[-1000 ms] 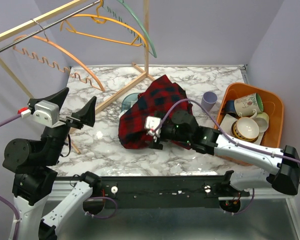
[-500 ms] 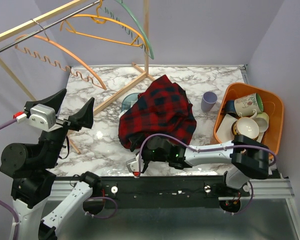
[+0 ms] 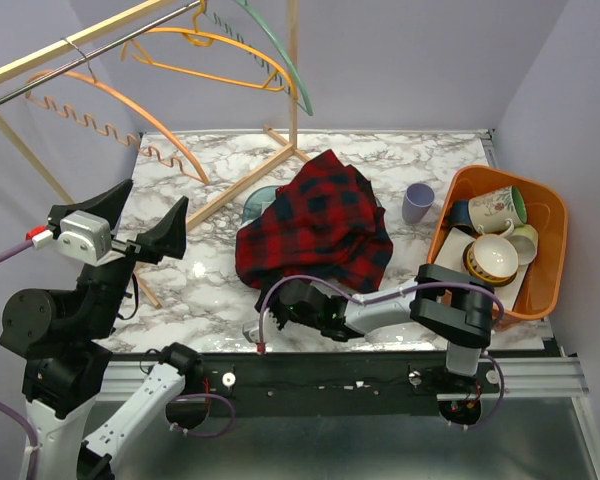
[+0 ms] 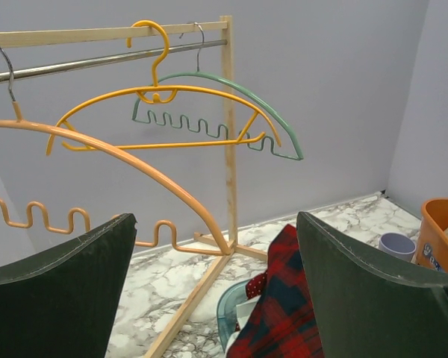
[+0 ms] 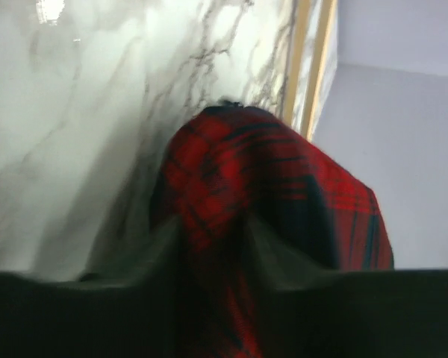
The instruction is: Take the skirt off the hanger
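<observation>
The red and dark plaid skirt [image 3: 315,225] lies heaped on the marble table, partly over a pale blue tub [image 3: 258,203]. No hanger shows inside the heap. My right gripper [image 3: 280,297] sits low at the skirt's near hem. In the right wrist view a fold of the skirt [image 5: 239,186] runs between the fingers of that gripper [image 5: 213,224], which are closing on it. My left gripper [image 3: 150,210] hangs open above the table's left side, well away from the cloth. In the left wrist view the left gripper [image 4: 215,224] frames the skirt [image 4: 280,306], with nothing between its fingers.
A wooden clothes rack [image 3: 292,80] stands at the back left, with bare orange [image 3: 110,95], yellow [image 3: 210,42] and green [image 3: 280,60] hangers on its rail. A purple cup [image 3: 418,202] stands right of the skirt. An orange basket [image 3: 555,215] holds mugs at the right edge.
My right arm has drawn back from on top of the skirt to its near hem, folding up tight. Its jaws are closing from wide open onto the cloth. The left arm has barely moved.
</observation>
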`<action>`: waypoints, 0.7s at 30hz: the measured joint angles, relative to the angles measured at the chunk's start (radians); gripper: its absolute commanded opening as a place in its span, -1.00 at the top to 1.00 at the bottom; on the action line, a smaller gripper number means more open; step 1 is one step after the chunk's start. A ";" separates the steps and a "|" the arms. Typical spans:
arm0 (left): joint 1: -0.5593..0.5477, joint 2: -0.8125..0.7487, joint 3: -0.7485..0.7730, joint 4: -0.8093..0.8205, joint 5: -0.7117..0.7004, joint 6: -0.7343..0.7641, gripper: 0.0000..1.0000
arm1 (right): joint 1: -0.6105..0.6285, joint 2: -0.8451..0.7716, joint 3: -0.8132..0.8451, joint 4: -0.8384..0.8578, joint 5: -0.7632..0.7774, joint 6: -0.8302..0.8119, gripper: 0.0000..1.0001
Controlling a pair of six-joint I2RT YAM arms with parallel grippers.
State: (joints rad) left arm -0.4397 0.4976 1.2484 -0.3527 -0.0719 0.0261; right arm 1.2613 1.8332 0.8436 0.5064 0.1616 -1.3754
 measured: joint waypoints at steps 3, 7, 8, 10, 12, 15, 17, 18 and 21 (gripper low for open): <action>0.000 0.000 0.000 0.000 0.000 0.000 -0.98 | 0.000 0.009 0.022 0.033 0.033 -0.006 0.82; 0.000 0.000 0.000 0.000 0.000 0.000 -0.98 | 0.000 0.006 0.048 0.077 0.059 0.013 0.99; 0.000 0.000 0.000 0.000 0.000 0.000 -0.97 | 0.000 0.001 0.054 0.085 0.063 0.026 0.99; 0.000 0.000 0.000 0.000 0.000 -0.001 -0.97 | 0.000 -0.016 0.056 0.084 0.064 0.053 0.99; 0.000 0.000 0.000 0.000 0.000 -0.001 -0.98 | -0.001 -0.064 0.063 0.053 0.053 0.143 0.99; 0.000 0.000 0.000 0.000 0.000 -0.001 -0.98 | -0.023 -0.169 0.111 -0.027 -0.005 0.334 0.99; 0.000 0.000 0.000 0.000 0.000 -0.001 -0.98 | -0.053 -0.238 0.153 -0.060 -0.056 0.473 0.99; 0.000 0.000 0.000 0.000 0.000 -0.001 -0.98 | -0.086 -0.286 0.169 -0.061 -0.100 0.575 0.99; 0.000 0.002 0.000 0.000 0.000 -0.001 -0.98 | -0.194 -0.395 0.167 -0.022 -0.208 0.860 0.99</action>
State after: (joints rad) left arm -0.4397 0.4995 1.2484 -0.3527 -0.0715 0.0250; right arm 1.0672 1.4384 1.0107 0.4847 -0.0460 -0.5152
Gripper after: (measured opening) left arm 0.988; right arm 0.021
